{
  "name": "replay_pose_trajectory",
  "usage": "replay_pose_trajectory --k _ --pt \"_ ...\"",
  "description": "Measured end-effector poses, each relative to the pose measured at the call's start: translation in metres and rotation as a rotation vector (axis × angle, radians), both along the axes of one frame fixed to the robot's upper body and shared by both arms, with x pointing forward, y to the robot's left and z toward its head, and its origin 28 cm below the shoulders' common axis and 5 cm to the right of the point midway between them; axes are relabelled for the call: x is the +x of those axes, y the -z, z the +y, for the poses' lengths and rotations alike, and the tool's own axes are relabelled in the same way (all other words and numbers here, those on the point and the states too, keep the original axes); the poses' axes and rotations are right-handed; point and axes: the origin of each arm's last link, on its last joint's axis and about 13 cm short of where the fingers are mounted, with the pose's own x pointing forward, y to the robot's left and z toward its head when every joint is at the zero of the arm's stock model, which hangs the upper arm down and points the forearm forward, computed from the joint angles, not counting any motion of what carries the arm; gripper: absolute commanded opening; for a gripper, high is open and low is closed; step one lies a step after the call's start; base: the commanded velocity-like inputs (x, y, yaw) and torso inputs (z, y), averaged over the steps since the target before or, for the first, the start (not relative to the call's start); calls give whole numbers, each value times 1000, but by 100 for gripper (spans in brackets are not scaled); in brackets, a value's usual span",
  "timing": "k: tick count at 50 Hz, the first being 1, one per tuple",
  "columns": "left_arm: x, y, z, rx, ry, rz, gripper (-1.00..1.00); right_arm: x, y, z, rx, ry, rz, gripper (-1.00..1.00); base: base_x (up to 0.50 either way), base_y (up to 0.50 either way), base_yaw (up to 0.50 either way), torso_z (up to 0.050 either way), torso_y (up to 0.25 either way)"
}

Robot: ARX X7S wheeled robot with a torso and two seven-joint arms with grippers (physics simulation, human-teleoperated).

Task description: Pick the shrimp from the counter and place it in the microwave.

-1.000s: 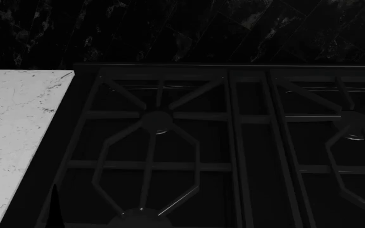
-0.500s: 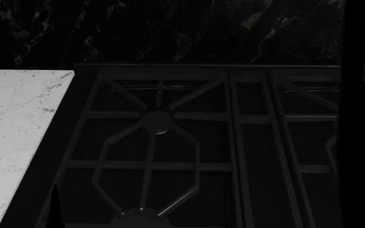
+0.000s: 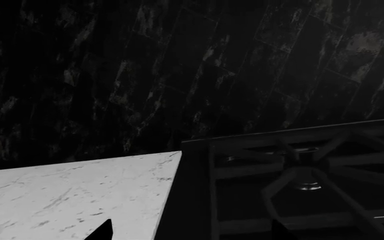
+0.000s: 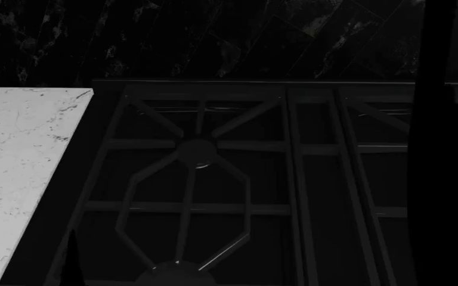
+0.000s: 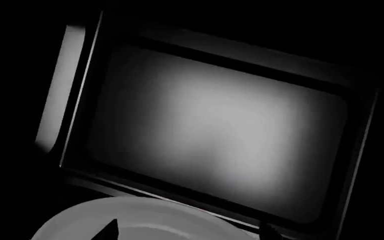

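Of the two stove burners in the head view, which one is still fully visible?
The burner nearer the white counter; the other is hidden behind a dark arm.

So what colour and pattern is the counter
White with fine grey speckles and veins; the counter shows best in the head view.

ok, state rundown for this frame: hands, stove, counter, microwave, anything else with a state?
Black gas stove: burners unlit, nothing on the grates.
White speckled stone counter: visible part bare, no shrimp in view.
Dark microwave door: facing the right wrist camera, inside not visible.
Pale round plate: only its rim shows, below the door.
Left hand: fingertips apart, holding nothing.
Right hand: fingertips apart, nothing visible between them.
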Motion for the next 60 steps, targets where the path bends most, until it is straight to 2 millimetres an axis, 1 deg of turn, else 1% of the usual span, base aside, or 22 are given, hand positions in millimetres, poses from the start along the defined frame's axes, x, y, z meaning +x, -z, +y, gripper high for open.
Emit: replay_pose_trajectory --k 11,20,30,35,40,46,60 --pt "0 0 0 -1 -1 -1 100 -23 -4 -6 -20 -11 -40 100 5 0 -2 0 0" --pt "0 0 0 1 -10 5 100 -48 -3 -18 -45 -15 -61 100 0 0 -1 0 0" --pt "0 0 0 4 -17 17 100 -80 7 -28 -72 -30 -80 100 0 0 0 0 0" --pt "0 0 0 6 -19 20 100 -90 15 -30 -79 -48 -96 100 2 0 0 0 0" --pt "0 0 0 7 -19 21 100 -95 21 -32 -80 -67 -112 100 0 -1 -1 0 0" --pt "0 0 0 7 -20 20 100 -96 30 -35 -70 -89 -130 100 2 0 -2 0 0" --pt "0 0 0 5 -26 17 100 -84 67 -41 -76 -88 -181 100 0 0 0 0 0"
